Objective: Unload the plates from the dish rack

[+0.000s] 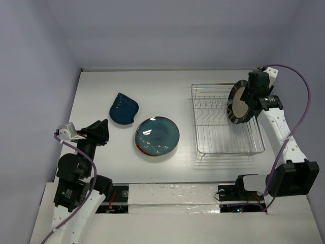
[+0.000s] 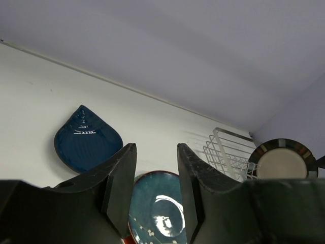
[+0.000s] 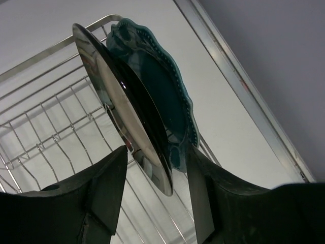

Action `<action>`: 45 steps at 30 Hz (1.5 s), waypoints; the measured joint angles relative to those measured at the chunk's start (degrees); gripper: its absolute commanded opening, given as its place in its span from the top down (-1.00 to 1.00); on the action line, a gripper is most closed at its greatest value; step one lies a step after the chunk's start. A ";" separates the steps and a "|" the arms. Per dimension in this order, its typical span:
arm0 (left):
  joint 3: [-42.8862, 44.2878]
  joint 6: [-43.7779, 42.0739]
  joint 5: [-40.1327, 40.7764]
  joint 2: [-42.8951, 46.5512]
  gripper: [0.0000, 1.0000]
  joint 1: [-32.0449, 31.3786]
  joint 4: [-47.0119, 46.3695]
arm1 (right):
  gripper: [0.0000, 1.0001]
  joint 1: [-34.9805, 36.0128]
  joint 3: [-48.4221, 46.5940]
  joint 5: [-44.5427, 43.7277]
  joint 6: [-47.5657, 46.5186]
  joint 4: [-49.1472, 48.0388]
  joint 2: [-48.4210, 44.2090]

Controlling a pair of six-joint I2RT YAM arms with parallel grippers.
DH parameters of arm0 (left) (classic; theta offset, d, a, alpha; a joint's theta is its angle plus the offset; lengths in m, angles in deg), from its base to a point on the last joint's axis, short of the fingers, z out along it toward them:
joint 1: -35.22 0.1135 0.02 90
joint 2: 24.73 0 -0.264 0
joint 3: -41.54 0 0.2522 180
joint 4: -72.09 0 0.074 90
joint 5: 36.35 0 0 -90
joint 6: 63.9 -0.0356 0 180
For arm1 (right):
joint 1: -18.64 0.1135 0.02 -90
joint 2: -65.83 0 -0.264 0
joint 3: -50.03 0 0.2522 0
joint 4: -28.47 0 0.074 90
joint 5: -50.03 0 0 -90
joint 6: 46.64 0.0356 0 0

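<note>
The chrome dish rack [image 1: 226, 137] stands at the right. Two plates stand upright at its far right end: an olive-centred dark plate [image 1: 237, 103] and, behind it, a teal scalloped plate [image 3: 165, 86]. My right gripper [image 1: 248, 97] is open, its jaws on either side of both plates' edges; in the right wrist view [image 3: 155, 173] the dark plate [image 3: 129, 112] is not clamped. A dark blue shell-shaped plate [image 1: 123, 109] and a round teal-and-red plate [image 1: 157, 136] lie flat on the table. My left gripper [image 1: 103, 133] is open and empty, left of the round plate.
The left wrist view shows its open gripper [image 2: 155, 152] above the round plate [image 2: 157, 208], with the shell plate [image 2: 86, 140], rack [image 2: 228, 152] and olive-centred plate [image 2: 282, 163] beyond. The back wall stands close behind the rack. The rack's prongs [image 3: 45, 137] left of the upright plates are bare.
</note>
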State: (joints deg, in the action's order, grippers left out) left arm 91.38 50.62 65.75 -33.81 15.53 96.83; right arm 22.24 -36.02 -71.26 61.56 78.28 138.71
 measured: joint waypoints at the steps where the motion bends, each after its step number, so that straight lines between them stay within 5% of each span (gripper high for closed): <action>1: 0.00 0.00 0.00 0.00 0.30 -0.02 0.00 | -0.06 -0.33 -0.35 0.50 -0.31 0.07 0.90; 12: 0.00 0.00 -0.02 0.35 0.27 -0.52 0.04 | 0.28 -1.42 -3.10 2.14 -4.22 -0.48 10.29; 19: 0.00 0.00 0.00 1.09 0.25 -0.98 0.04 | 0.85 -1.86 -3.50 2.67 -9.11 -0.46 11.56; 23: 0.00 0.00 0.00 1.40 0.25 -1.01 0.02 | 1.00 -1.92 -5.73 3.21 -11.17 1.07 12.83; 36: 0.00 0.02 0.00 1.40 0.24 -1.01 0.02 | 1.00 -1.64 -14.34 3.98 -15.47 9.44 13.38; 45: 0.00 0.04 -0.02 1.40 0.24 -0.98 0.02 | 1.00 -1.51 -19.52 8.85 -10.69 11.93 4.76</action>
State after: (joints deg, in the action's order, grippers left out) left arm 91.38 50.66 65.72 -32.41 14.55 96.85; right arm 20.73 -55.54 -62.40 50.87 90.22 143.48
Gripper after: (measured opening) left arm 0.379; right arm 0.156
